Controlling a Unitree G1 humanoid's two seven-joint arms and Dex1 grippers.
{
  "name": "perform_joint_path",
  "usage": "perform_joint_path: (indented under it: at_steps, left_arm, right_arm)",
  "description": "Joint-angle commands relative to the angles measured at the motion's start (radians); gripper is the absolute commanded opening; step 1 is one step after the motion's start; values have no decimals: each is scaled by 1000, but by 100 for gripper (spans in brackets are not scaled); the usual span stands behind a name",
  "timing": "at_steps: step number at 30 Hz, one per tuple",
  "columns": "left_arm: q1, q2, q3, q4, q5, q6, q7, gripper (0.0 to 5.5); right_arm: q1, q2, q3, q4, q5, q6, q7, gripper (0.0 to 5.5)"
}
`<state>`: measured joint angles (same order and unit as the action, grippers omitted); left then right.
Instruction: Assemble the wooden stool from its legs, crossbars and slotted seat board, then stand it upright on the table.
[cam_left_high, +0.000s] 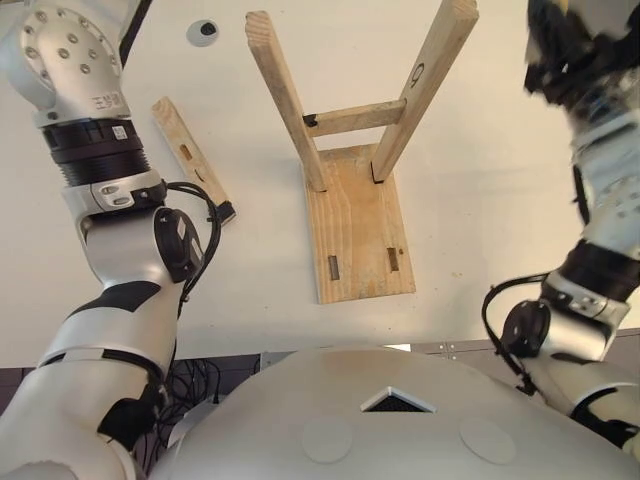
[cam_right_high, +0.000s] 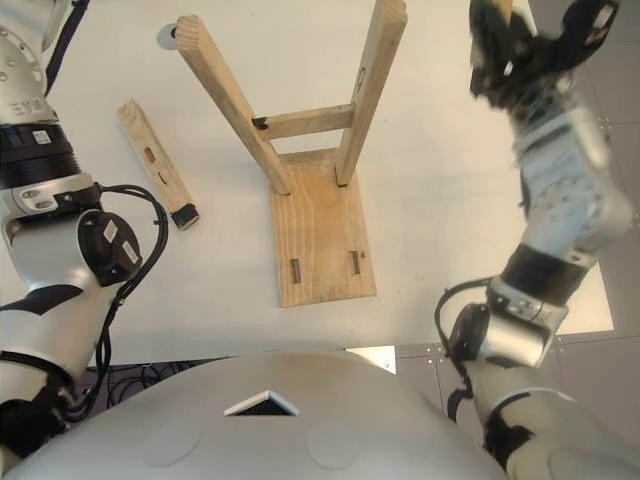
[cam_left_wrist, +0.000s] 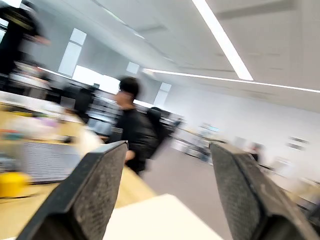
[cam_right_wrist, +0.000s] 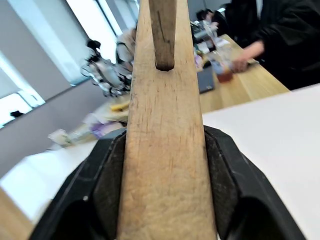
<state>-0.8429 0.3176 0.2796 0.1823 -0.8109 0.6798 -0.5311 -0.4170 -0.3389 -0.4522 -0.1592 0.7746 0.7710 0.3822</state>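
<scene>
The slotted seat board (cam_left_high: 360, 240) lies flat on the white table (cam_left_high: 500, 200). Two legs (cam_left_high: 285, 95) (cam_left_high: 428, 80) stand up from its far end, joined by a crossbar (cam_left_high: 355, 118). Two empty slots show near its front end. A loose leg (cam_left_high: 190, 155) with slots lies on the table to the left of the board. My right gripper (cam_right_high: 520, 45) is raised at the far right, shut on another wooden leg (cam_right_wrist: 165, 150) that has a crossbar end (cam_right_wrist: 162, 30) sitting in its slot. My left gripper (cam_left_wrist: 167, 195) is open with nothing between its fingers (cam_left_wrist: 85, 195).
A small round grey disc (cam_left_high: 203, 31) sits on the table at the far left. The table's front edge (cam_left_high: 440, 345) runs just before the board.
</scene>
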Motion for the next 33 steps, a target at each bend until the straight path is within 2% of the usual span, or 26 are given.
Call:
perform_joint_path:
  at_steps: [1, 5, 9, 14, 24, 30, 33]
  left_arm:
    - [-52, 8, -58, -55, -110, 155, -140, 298]
    - [-87, -19, -87, -75, -203, 248, -240, 298]
    - [-137, -62, -87, -66, -261, 284, -247, 298]
    - [-215, -113, -67, -6, -277, 272, -212, 298]
    - [-235, -144, -56, 1, -282, 275, -185, 298]
    - [-233, -147, -41, 7, -295, 268, -210, 205]
    - [-227, -145, -38, -1, -289, 258, -220, 201]
  right_arm:
    - [-199, -89, -12, 17, 195, 114, 86, 201]
    - [-342, -137, 33, 74, 324, 209, 212, 201]
    - [-366, -156, 89, 75, 374, 267, 285, 201]
    - [-351, -161, 102, 45, 434, 301, 291, 201]
    - [-329, -167, 113, 28, 486, 308, 298, 201]
    - [-334, -167, 115, 41, 494, 298, 286, 201]
    - [-333, -167, 115, 38, 495, 296, 279, 201]
